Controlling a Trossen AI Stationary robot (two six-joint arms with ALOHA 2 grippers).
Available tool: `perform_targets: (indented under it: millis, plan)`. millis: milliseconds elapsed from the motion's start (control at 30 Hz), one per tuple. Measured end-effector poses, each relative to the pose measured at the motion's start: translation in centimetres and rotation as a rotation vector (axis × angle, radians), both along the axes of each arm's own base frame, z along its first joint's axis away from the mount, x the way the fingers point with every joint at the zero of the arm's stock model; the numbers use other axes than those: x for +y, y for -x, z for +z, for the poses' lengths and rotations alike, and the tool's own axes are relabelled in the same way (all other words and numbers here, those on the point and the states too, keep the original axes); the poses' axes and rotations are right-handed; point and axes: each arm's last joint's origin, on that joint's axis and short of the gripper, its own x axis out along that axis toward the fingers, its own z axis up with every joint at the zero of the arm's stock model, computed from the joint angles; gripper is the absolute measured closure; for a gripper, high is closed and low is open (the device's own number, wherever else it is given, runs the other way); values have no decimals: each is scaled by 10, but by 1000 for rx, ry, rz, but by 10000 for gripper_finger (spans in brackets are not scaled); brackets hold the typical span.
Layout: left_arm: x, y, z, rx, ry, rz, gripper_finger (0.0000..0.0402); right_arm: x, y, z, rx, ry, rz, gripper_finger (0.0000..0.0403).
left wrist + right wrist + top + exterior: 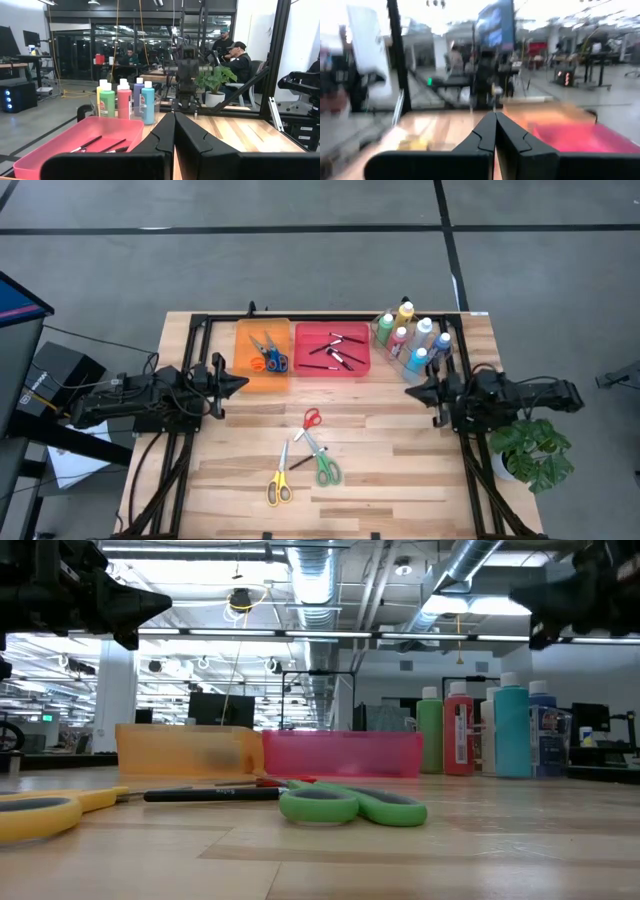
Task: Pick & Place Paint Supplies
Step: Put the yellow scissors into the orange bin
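Where blur reigns, pink tray (580,137) smeared.

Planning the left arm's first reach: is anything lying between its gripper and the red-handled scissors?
Nothing visible: bare table separates the shut left gripper from the red-handled scissors. The orange tray sits behind that path.

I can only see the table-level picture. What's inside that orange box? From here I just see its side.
Observer: The orange tray holds scissors with orange and blue handles.
Visitor: And the pink box beside it?
Observer: The red tray holds several thin brushes, lying loose.
Visitor: Where are the arms' claws?
Observer: Both are shut and empty: the left tool points at the orange tray's near corner, the right tool sits just in front of the bottles.
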Motion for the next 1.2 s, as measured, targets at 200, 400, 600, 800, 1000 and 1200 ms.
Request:
perform_targets:
  millis: [200,400,600,800,1000,1200]
  plan:
    - [0,-1,-1,8,2,0,399,0,-1,-8,-14,91,8,403]
    - [0,-2,-2,24,4,0,399,-4,-1,-14,48,109,5,403]
    - [1,-4,-3,45,7,0,399,-10,-2,-23,142,52,-38,403]
    - [1,-6,-5,68,11,0,399,-12,-2,-23,145,74,-59,403]
    - [1,-5,-1,18,8,-1,399,-16,-1,-23,148,59,-106,403]
    - [0,-3,11,-123,95,-26,399,-16,-1,-23,147,38,-108,403]
